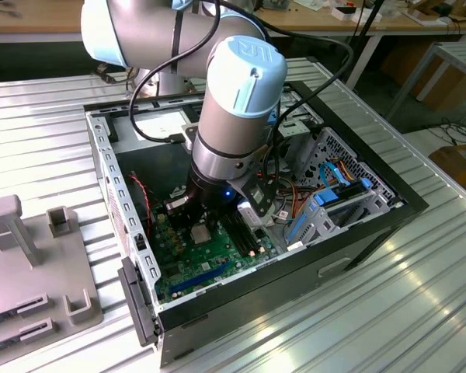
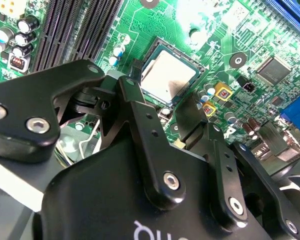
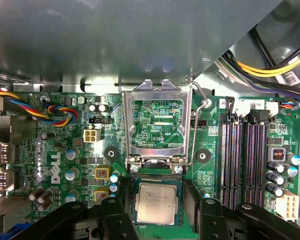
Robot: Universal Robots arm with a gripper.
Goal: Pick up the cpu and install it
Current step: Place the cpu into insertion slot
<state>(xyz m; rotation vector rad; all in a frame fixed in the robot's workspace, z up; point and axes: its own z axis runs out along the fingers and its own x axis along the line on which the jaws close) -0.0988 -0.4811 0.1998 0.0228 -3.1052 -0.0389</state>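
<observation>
Your black two-fingered gripper (image 3: pixel 157 200) is spread open low over the board. Its fingers (image 3: pixel 115 215) stand on either side of the cpu (image 3: pixel 157 202), a small flat square chip with a silver-grey metal top and a thin greenish rim. A thin dark gap shows at each edge, so nothing is clamped. The cpu lies flat in the square black socket (image 3: pixel 157 178), and in the second wrist view it (image 2: pixel 170 75) sits level between the fingertips (image 2: pixel 135 70). Just beyond it, the silver metal load frame (image 3: pixel 128 125) stands swung up on its hinges over the green motherboard (image 3: pixel 210 172). Beside the frame run the long black memory slots (image 3: pixel 245 160). In the exterior view, you see the arm reaching down into the open black computer case (image 1: pixel 404 206), which rests on the ribbed metal table (image 1: pixel 388 311). A grey fixture tray (image 1: pixel 31 256) sits well apart at the exterior view's left.
</observation>
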